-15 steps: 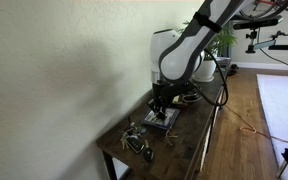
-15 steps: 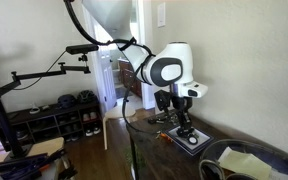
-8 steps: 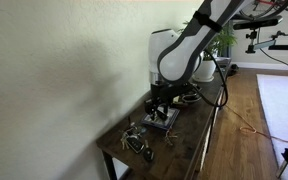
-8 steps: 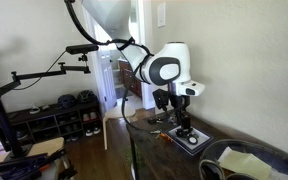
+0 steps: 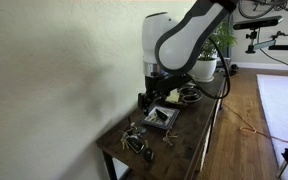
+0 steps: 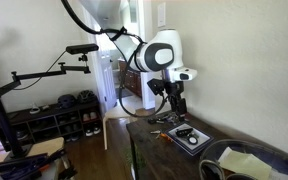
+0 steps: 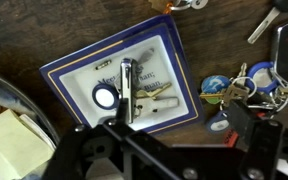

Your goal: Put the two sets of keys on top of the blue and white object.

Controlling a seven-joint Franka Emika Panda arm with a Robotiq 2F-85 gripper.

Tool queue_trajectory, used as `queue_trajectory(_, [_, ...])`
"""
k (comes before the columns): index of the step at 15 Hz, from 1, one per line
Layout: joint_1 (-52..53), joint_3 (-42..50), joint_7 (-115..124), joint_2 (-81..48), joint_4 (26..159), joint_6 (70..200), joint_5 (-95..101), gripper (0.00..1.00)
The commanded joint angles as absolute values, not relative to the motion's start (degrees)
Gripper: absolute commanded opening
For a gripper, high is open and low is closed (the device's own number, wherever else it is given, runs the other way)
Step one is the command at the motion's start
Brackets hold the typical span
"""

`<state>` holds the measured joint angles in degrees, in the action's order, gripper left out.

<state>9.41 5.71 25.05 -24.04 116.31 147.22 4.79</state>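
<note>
My tool (image 7: 172,145) hangs wide open and empty above the blue and white tray (image 7: 84,72) mid-desk. One key set (image 7: 129,92) lies on it, other key sets (image 7: 242,90) on the desk (image 7: 44,25) just beside.

table (image 7: 34,30): dark wood being shown, matt
blue and white object (image 7: 154,60): smooth gloss being shown
key bunch (image 7: 246,88): silvery metal being shown
</note>
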Motion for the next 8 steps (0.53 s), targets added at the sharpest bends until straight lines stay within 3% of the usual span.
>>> queue_trajectory(1, [11.41, 6.15, 27.28, -18.7, 119.73, 143.89, 7.78, 1.0])
queue_trajectory(8, [11.58, 2.29, 26.99, -19.94, 117.48, 141.59, 5.16, 1.0])
